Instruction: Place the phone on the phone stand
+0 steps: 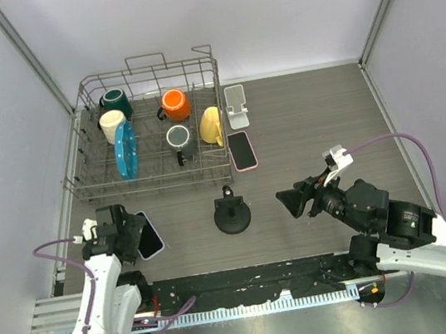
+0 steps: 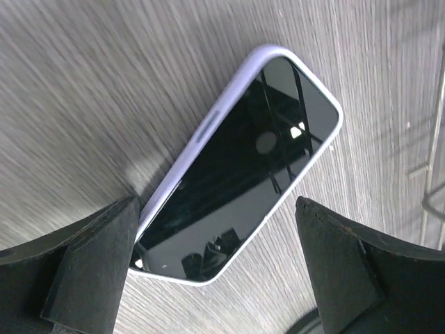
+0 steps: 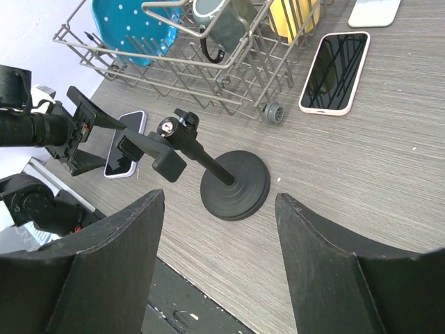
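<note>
A phone in a lavender case (image 2: 243, 167) lies screen-up on the table at the near left (image 1: 148, 235). My left gripper (image 2: 215, 278) is open around its near end; the left finger (image 2: 90, 264) touches the phone's corner and the right finger (image 2: 341, 271) stands apart. In the top view the left gripper (image 1: 129, 231) sits just left of the phone. The black phone stand (image 1: 233, 214) stands mid-table, also in the right wrist view (image 3: 233, 184). My right gripper (image 1: 292, 199) is open and empty, to the right of the stand (image 3: 215, 264).
A wire dish rack (image 1: 157, 177) with mugs and a blue plate stands at the back left. A second phone in a pink case (image 1: 242, 150) lies beside it, with a white stand (image 1: 236, 106) behind.
</note>
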Motion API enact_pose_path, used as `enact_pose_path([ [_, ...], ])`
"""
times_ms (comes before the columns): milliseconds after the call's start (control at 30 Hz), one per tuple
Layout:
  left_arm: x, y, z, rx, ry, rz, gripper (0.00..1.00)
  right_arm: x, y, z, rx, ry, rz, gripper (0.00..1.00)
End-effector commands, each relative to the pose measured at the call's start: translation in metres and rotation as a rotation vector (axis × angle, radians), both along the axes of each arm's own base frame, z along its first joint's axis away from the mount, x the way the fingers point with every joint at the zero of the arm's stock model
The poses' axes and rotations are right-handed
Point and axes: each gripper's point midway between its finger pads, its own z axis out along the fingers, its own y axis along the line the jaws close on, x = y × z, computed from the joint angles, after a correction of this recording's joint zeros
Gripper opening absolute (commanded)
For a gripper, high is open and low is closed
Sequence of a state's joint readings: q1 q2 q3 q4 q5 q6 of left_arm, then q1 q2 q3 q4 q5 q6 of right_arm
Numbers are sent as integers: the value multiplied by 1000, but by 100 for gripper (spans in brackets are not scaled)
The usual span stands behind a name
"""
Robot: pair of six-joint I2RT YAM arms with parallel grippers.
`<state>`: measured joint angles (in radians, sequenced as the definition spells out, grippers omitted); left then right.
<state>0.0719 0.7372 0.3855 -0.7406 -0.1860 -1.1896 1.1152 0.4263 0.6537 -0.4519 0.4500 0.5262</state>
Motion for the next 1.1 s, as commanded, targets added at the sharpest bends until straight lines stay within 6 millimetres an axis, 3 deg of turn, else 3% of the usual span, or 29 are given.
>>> enact_pose_path([
  [0,2,-44,0,-212,-47,-132,97,8,-1,14,-14,-30,-36,70],
  [200,-9,-70,0,-289,-50,-255,100,12,15,14,-12,-24,-13,71],
  [367,-18,-58,-1,-189,27,-218,100,11,26,7,-23,1,15,70],
  [767,3,-49,0,-139,142,-209,100,8,28,5,19,26,18,70],
  [1067,1,-47,-14,-143,233,-171,100,11,29,1,-5,29,9,70],
])
